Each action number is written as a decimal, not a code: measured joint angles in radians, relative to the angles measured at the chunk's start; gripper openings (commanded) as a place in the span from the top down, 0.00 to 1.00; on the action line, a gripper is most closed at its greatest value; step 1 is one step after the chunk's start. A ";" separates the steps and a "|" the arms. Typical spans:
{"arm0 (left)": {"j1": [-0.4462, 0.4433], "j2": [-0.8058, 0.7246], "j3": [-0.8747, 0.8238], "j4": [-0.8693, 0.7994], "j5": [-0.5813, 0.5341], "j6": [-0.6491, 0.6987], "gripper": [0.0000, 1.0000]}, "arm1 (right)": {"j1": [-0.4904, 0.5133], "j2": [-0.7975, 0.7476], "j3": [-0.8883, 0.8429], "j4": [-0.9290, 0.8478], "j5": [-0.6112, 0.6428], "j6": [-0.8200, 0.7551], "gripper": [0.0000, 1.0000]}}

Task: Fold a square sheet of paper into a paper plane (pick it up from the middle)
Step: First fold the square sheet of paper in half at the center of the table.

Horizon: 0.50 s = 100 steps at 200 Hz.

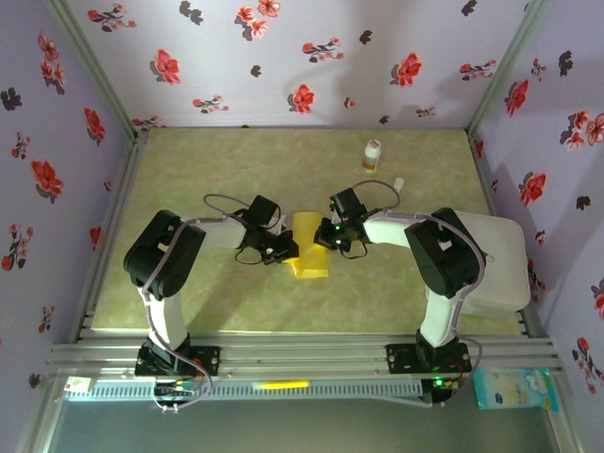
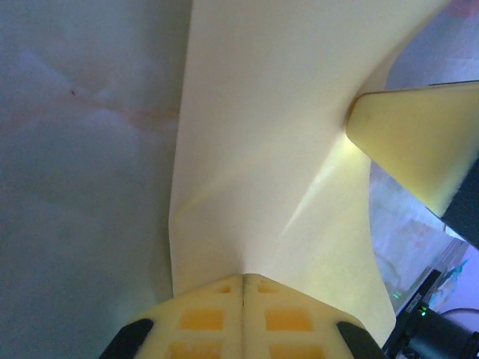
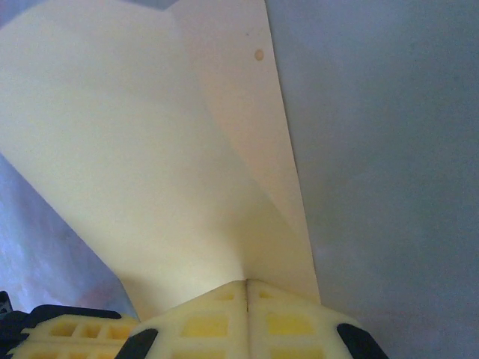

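Note:
The square sheet of paper (image 1: 309,243) is mustard yellow and folded into a narrow strip, held on the middle of the table. My left gripper (image 1: 289,248) is shut on its left edge and my right gripper (image 1: 326,236) is shut on its right edge. In the left wrist view the paper (image 2: 269,149) rises from the pinched tips of the left gripper (image 2: 243,277), and a finger of the right gripper (image 2: 419,142) shows beyond it. In the right wrist view the paper (image 3: 165,164) shows a diagonal crease and fans up from the right gripper (image 3: 247,282).
A small white-and-orange bottle (image 1: 372,155) stands at the back of the green table (image 1: 189,293), with a small white object (image 1: 398,182) near it. A white board (image 1: 500,264) lies at the right edge. Floral walls close in three sides.

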 measured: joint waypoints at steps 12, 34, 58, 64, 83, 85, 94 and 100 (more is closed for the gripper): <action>-0.001 -0.005 0.002 -0.008 -0.007 0.010 1.00 | 0.001 0.000 0.000 0.000 0.001 0.000 1.00; -0.003 -0.027 0.002 -0.050 -0.032 0.012 1.00 | 0.002 -0.001 0.000 -0.001 0.004 0.000 1.00; -0.003 -0.066 0.002 -0.053 -0.042 -0.015 1.00 | 0.002 -0.006 0.001 -0.013 0.017 -0.001 1.00; -0.003 -0.074 0.001 -0.042 -0.041 -0.027 1.00 | 0.002 -0.007 0.002 -0.019 0.021 -0.002 1.00; -0.004 -0.085 -0.018 0.032 -0.029 -0.070 1.00 | 0.002 -0.010 0.003 -0.029 0.031 -0.002 1.00; -0.004 -0.085 -0.022 0.042 -0.027 -0.076 1.00 | 0.002 -0.010 0.004 -0.030 0.032 -0.002 1.00; -0.004 -0.085 -0.039 0.073 -0.016 -0.092 1.00 | 0.002 -0.010 0.005 -0.032 0.033 -0.002 1.00; -0.005 -0.084 -0.051 0.089 -0.010 -0.105 1.00 | 0.002 -0.010 0.005 -0.034 0.033 -0.002 1.00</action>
